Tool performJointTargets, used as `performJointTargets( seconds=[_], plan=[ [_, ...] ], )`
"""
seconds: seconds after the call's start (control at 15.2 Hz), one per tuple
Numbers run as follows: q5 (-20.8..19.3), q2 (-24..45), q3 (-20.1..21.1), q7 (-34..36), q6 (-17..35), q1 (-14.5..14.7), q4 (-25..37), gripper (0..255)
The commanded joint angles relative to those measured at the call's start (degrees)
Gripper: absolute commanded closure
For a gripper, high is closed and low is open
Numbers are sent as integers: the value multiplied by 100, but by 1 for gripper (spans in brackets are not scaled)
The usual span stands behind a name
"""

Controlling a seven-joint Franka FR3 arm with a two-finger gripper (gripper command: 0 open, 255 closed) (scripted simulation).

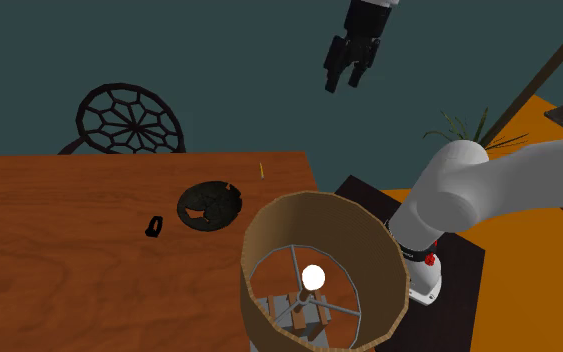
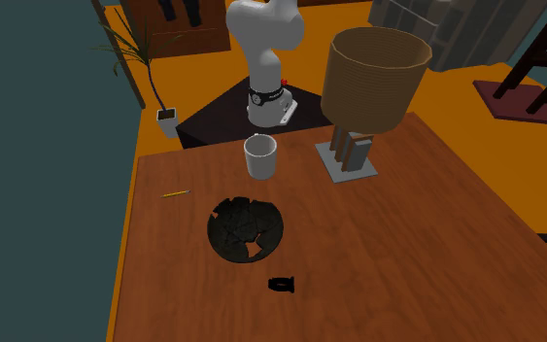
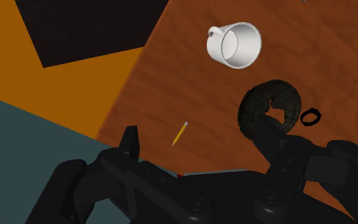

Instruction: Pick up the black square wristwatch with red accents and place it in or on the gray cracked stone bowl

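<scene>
The wristwatch (image 1: 154,227) is small and black and lies on the wooden table (image 1: 59,260). Close beside it sits the dark cracked bowl (image 1: 209,205), toward the shoulder view's right. In the second exterior view the wristwatch (image 2: 283,284) lies just in front of the bowl (image 2: 246,229). My gripper (image 1: 344,83) hangs high above the table's far edge, well apart from both, open and holding nothing. Along the gripper (image 3: 199,137) I see the bowl (image 3: 271,109) and, past it, the watch (image 3: 310,117) far below.
A white mug (image 2: 259,156) stands near the table edge by the stand. A lamp with a big tan shade (image 2: 373,78) rises beside it, and the lamp (image 1: 319,270) looms large in the shoulder view. A yellow pencil (image 2: 175,193) lies near the bowl. A round wire chair (image 1: 129,120) stands behind the table.
</scene>
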Motion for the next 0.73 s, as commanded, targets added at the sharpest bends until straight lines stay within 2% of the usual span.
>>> performJointTargets(
  seconds=[0.0,0.66],
  plan=[
    [0,0,0,0,0,0,0,0],
    [466,1229,955,674,1525,425,-220,0]
  ],
)
